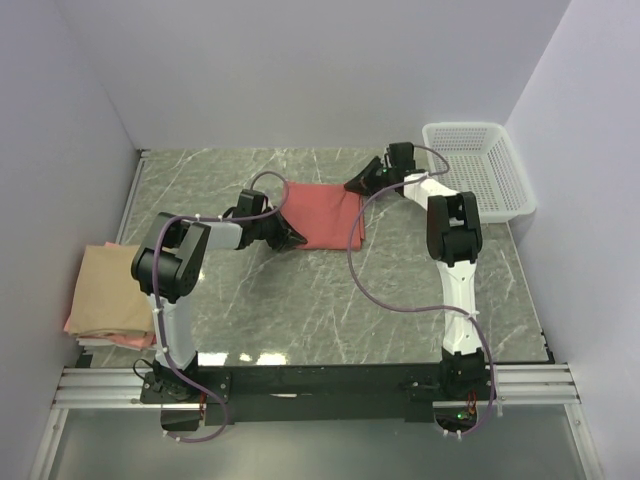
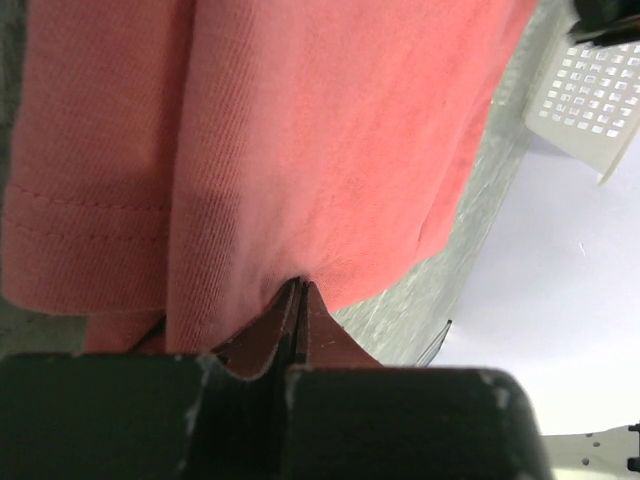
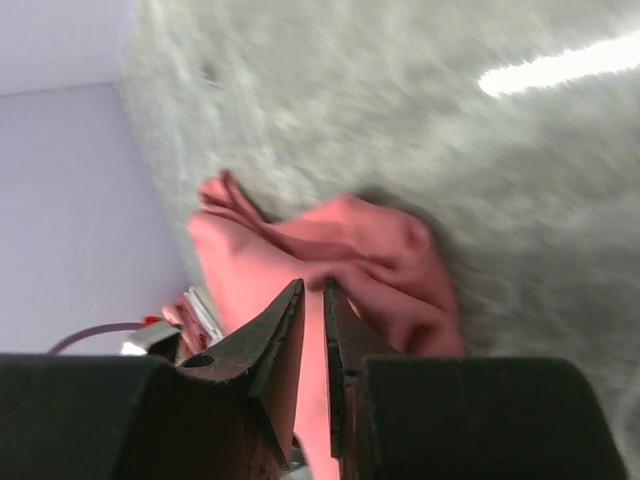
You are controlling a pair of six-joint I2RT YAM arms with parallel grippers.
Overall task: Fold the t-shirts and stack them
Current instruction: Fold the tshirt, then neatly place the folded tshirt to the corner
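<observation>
- Salmon-red t-shirt: folded to a rough rectangle, it lies on the far middle of the grey marbled surface. You will find it between your two arms, with one set of fingers at each end.
- Left fingers: these are pressed together at the near left edge of the salmon-red t-shirt. In your left wrist view the tips pinch the cloth, which puckers where they meet it.
- Right fingers: these sit at the far right corner of the same shirt. In your right wrist view they stand a narrow slit apart with red cloth showing between them, pinching a bunched fold. That view is blurred, so finer detail cannot be read.
- Tan-beige t-shirt: folded, at the left edge of the surface and well apart from the salmon-red one. It lies on top of the pink t-shirt, of which you see only a strip along the near and left sides.
- White mesh basket: it stands at the far right corner of the surface, beside your right arm and apart from the shirt.
</observation>
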